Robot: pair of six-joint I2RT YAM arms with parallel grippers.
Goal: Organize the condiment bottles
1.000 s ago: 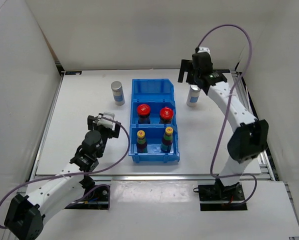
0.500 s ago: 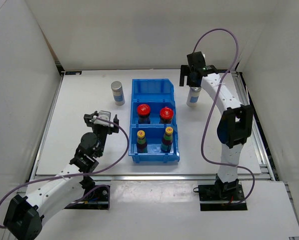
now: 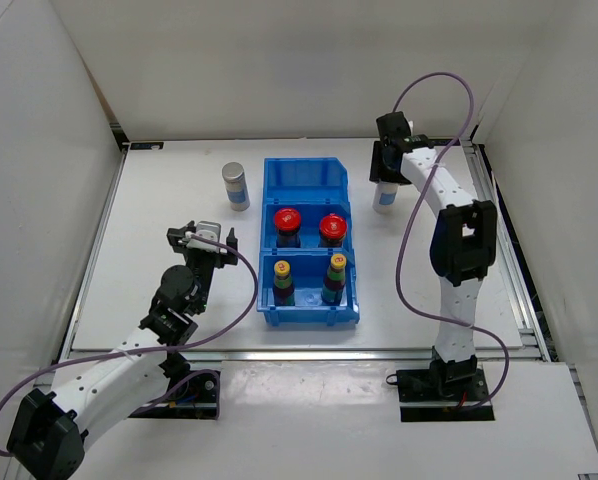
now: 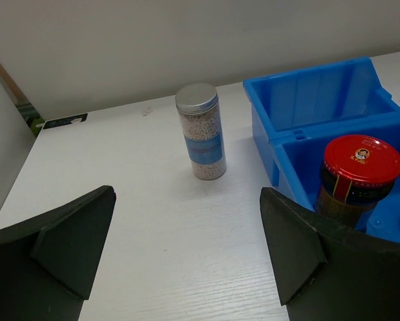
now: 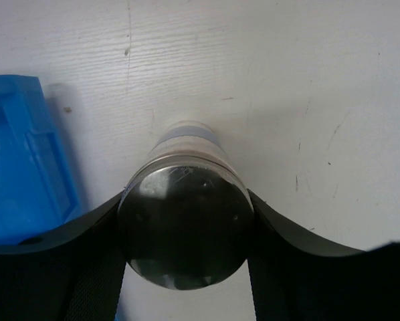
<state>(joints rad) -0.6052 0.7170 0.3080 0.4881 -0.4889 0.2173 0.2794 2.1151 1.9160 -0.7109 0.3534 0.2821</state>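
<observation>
My right gripper is shut on the cap of a silver-capped condiment bottle, which stands upright on the table just right of the blue bin; its fingers press both sides of the cap. A second silver-capped bottle stands left of the bin. Two red-capped bottles fill the bin's middle compartment. Two yellow-capped ones stand in its front compartment. My left gripper hovers open and empty, left of the bin.
The bin's back compartment holds nothing. White walls close in the table at the back and on both sides. A purple cable loops above the right arm.
My right gripper came down over the silver-capped bottle to the right of the bin and closed on its cap. The left arm has barely moved.
</observation>
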